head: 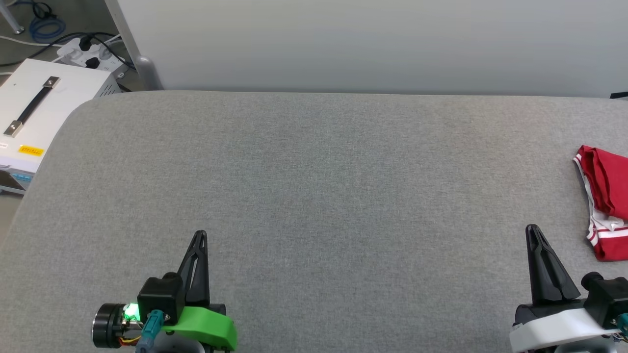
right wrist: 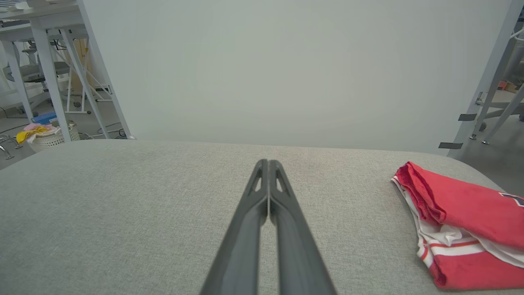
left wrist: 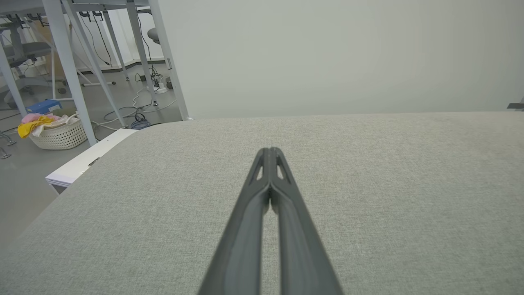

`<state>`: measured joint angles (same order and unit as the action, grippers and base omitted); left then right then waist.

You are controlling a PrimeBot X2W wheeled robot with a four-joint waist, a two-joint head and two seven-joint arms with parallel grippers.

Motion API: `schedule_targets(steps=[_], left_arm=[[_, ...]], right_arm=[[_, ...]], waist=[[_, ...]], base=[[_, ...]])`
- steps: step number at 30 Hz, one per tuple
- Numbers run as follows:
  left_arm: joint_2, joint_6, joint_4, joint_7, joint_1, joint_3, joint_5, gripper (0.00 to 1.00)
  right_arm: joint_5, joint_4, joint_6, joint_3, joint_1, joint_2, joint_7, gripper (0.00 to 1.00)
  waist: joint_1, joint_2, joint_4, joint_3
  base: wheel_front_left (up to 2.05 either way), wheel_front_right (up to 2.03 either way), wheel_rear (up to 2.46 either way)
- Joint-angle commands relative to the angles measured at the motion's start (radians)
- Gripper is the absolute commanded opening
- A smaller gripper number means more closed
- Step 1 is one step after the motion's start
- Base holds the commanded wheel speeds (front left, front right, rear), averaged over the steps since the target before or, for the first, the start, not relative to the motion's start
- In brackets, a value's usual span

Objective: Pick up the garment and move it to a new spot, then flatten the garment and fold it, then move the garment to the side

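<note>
Left tool point(head: 200, 235) and right tool point(head: 532, 229): both clenched, empty. I should open the right one wide, then pinch the shirt's point(head: 606, 196) raised fold off the table point(head: 314, 196).

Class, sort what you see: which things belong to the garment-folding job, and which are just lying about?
Belongs to the job: garment, bunched near the table's right edge; left claw, shut; right claw, shut; grey table.
Lying about: white case; power strip; laundry basket on the floor.
</note>
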<state>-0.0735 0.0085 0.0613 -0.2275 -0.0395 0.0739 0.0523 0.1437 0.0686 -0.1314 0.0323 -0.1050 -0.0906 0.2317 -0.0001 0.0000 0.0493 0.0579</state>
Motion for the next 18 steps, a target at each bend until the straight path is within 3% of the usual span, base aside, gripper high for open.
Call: schedule_targets(steps=[1, 18], left_arm=[[0.003, -0.001, -0.004, 0.005, 0.005, -0.004, -0.005, 0.00], [0.006, -0.002, -0.013, 0.039, 0.010, -0.015, -0.013, 0.00]], right_arm=[[-0.011, -0.004, 0.000, -0.002, 0.011, 0.004, -0.008, 0.00], [-0.031, -0.014, 0.000, -0.006, 0.026, 0.010, -0.042, 0.00]], waist=[[0.0001, 0.0000, -0.001, -0.001], [0.0001, 0.0000, -0.008, -0.010]], base=[[0.00, 0.00, 0.00], [0.00, 0.00, 0.00]])
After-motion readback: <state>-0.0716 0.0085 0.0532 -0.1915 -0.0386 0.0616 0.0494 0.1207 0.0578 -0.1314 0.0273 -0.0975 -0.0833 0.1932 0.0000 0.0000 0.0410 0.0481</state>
